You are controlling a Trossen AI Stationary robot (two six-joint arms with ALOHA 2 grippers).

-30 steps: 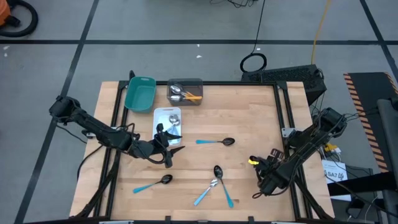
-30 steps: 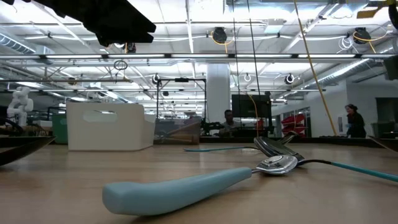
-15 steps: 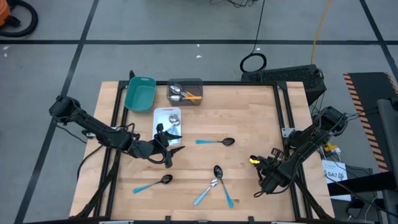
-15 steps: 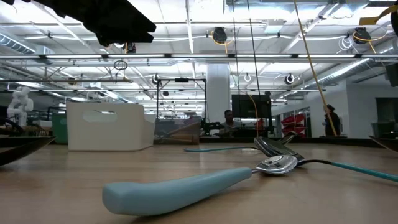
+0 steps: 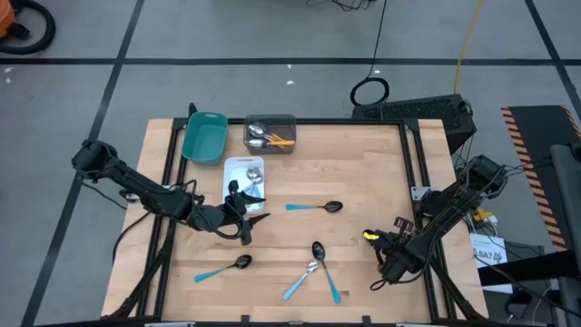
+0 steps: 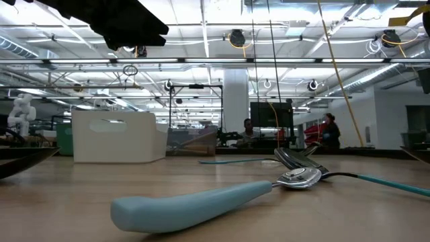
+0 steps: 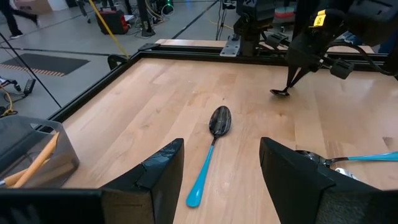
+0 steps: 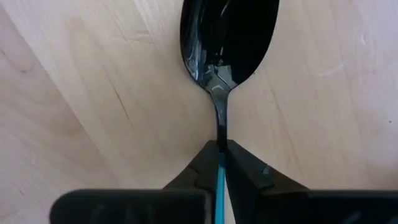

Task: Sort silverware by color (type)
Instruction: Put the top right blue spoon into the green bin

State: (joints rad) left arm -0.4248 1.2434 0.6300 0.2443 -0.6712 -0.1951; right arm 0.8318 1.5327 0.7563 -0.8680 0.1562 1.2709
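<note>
My right gripper (image 8: 221, 149) is shut on a spoon with a black bowl (image 8: 229, 37) and a light-blue handle, at the table's near right (image 5: 381, 271). My left gripper (image 7: 221, 180) stands open beside the white tray (image 5: 238, 163). A blue-handled, black-bowled spoon (image 7: 211, 140) lies flat on the wood ahead of it, untouched. Another such spoon (image 5: 224, 267) and two crossed spoons (image 5: 313, 271) lie near the front edge. The grey tray (image 5: 286, 121) holds orange-handled spoons. My right gripper pinches the spoon at its thin black neck (image 8: 221, 127), where the blue handle begins, between the two fingertips. The handle runs back between the fingers, so the spoon lies along them. The fingers slant down and the bowl (image 7: 280, 93) hangs lowest, at the tabletop; whether it touches, I cannot tell.
A teal tray (image 5: 203, 136) stands at the far left, next to the grey one. A black frame rims the table (image 5: 363, 159). In the low view a blue handle (image 6: 195, 205) lies close in front, and people stand in the room behind.
My right gripper has sunk slightly and closed; no spoon has visibly moved. A person in the room behind the table has walked across toward the low view's left.
</note>
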